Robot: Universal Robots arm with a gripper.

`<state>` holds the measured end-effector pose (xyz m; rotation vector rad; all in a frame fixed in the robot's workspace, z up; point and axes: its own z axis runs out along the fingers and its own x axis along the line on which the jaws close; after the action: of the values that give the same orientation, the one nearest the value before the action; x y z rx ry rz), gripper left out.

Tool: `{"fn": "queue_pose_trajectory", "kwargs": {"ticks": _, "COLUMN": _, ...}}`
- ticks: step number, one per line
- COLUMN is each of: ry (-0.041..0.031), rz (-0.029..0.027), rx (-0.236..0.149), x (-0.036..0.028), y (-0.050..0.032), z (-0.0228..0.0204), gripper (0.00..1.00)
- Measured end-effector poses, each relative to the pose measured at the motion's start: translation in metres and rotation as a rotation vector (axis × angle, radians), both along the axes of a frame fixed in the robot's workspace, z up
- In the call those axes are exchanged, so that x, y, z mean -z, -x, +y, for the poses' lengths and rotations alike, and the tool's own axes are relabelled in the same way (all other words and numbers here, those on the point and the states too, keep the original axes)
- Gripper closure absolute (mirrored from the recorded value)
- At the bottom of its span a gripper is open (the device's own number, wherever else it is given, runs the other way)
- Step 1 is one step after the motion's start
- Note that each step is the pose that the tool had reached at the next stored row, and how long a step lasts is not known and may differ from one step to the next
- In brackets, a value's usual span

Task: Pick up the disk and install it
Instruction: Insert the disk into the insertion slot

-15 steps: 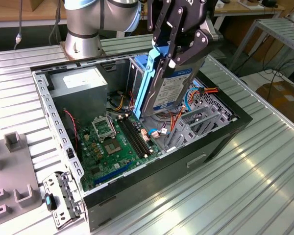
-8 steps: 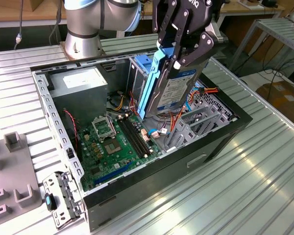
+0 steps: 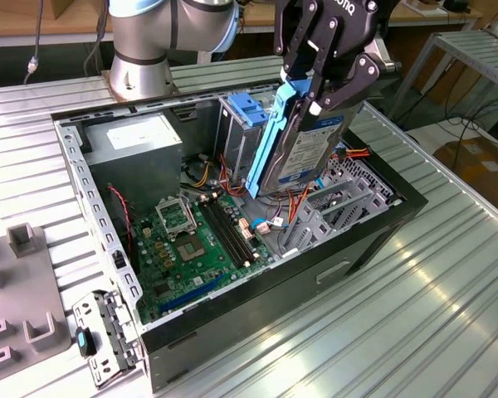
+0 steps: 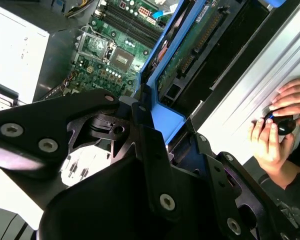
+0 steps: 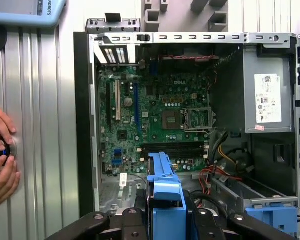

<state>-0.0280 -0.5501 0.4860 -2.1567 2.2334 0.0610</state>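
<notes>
The disk (image 3: 305, 143), a silver drive with a blue plastic carrier frame (image 3: 270, 141) along its edge, hangs tilted on edge above the open computer case (image 3: 91, 199). My gripper (image 3: 319, 83) is shut on its upper end. In the second wrist view the disk (image 4: 190, 50) shows its green circuit side, with the black fingers (image 4: 150, 150) clamped on the blue frame. In the first wrist view the blue frame (image 5: 165, 192) sticks out between the fingers over the motherboard (image 5: 155, 105). The grey drive cage with a blue latch (image 3: 236, 124) stands just beside the disk.
A grey power-supply box (image 3: 137, 149) fills the case's far corner. Red and orange cables (image 3: 295, 203) lie under the disk. A person's hands (image 4: 275, 130) rest on the slatted table beside the case. Grey fixtures (image 3: 25, 240) and a metal bracket (image 3: 108, 336) sit at the exterior view's left.
</notes>
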Motion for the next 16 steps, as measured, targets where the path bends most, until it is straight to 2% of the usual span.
{"fn": "queue_pose_trajectory", "kwargs": {"ticks": 5, "ry": 0.0001, "rz": 0.0000, "rx": 0.000, "x": 0.0011, "y": -0.0121, "z": -0.0008, "gripper": 0.63}}
{"fn": "queue_pose_trajectory", "kwargs": {"ticks": 8, "ry": 0.0000, "rz": 0.0000, "rx": 0.000, "x": 0.0018, "y": -0.0146, "z": -0.0026, "gripper": 0.63}}
{"fn": "queue_pose_trajectory", "kwargs": {"ticks": 12, "ry": 0.0012, "rz": 0.0000, "rx": 0.000, "x": 0.0026, "y": -0.0149, "z": -0.0077, "gripper": 0.63}}
{"fn": "queue_pose_trajectory", "kwargs": {"ticks": 16, "ry": 0.0108, "rz": 0.0000, "rx": 0.000, "x": 0.0040, "y": -0.0169, "z": -0.0153, "gripper": 0.63}}
